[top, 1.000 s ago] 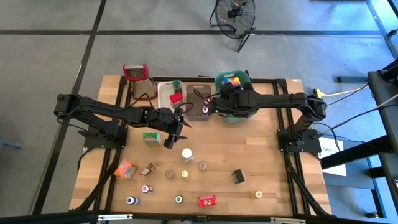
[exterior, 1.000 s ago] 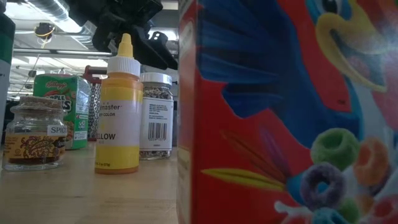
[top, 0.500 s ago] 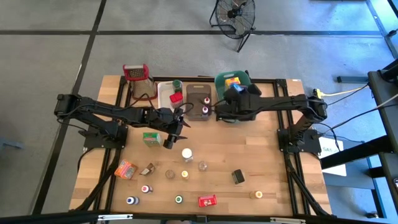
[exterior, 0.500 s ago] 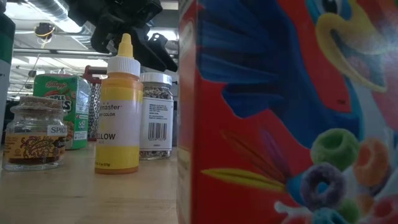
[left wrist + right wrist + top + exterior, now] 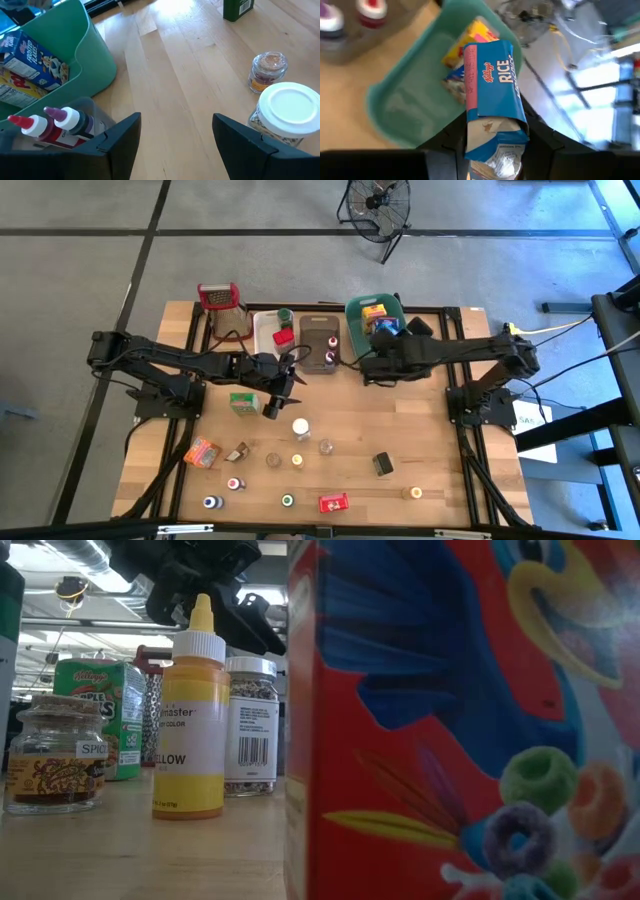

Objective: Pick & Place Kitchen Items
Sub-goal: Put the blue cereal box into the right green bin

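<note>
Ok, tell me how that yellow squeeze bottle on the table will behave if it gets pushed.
The yellow squeeze bottle stands tall and narrow, so a push near its pointed cap would probably tip it. Its body looks round, so once down it may roll. It looks like plastic, so probably not fragile.

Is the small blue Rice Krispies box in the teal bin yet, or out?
Out. The right gripper holds the blue Rice Krispies box in its fingers, above the teal bin.

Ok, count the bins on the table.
3, side by side along one table edge: the white bin next to the grater, the brown bin in the middle, and the teal bin, by the right gripper holding a blue cereal box.
</note>
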